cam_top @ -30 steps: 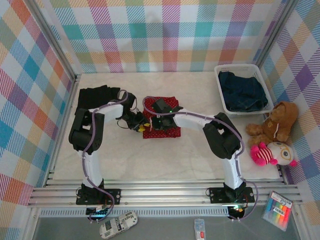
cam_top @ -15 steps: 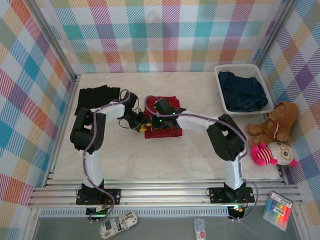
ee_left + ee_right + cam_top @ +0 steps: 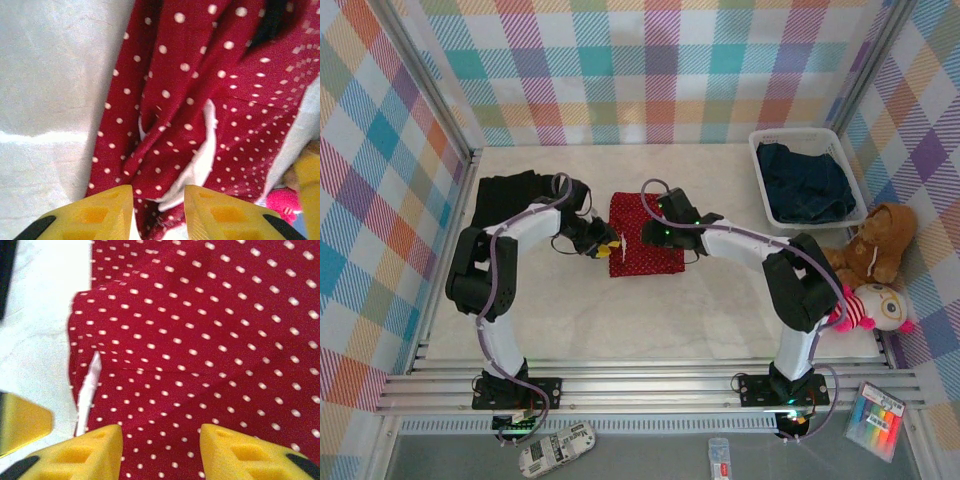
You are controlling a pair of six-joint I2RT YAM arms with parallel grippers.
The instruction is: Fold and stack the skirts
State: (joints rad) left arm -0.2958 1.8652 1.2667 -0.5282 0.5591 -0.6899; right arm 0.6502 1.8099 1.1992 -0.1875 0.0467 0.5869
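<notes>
Judged mid-fold on the red dotted skirt (image 3: 645, 250), centre of the top view. Found right gripper (image 3: 161, 436) parted wide over the cloth, holding nothing; left gripper (image 3: 159, 196) narrow at the left hem, grip impossible to tell. Probably needed next: a firm hem pinch, then stacking by the black skirt (image 3: 508, 192), upper left.

**Skirts and Toys Shared a Pale Table**

A pale table (image 3: 650, 300), walled by bright plaid panels, carried a red dotted skirt (image 3: 655, 258) spread flat near its middle. A black skirt (image 3: 505, 195) lay in the far left corner, well apart from it. A white slatted basket (image 3: 795, 133) stood in the far right corner, and a brown teddy bear (image 3: 875, 245) and a pink doll (image 3: 870, 305) rested along the right edge.
</notes>
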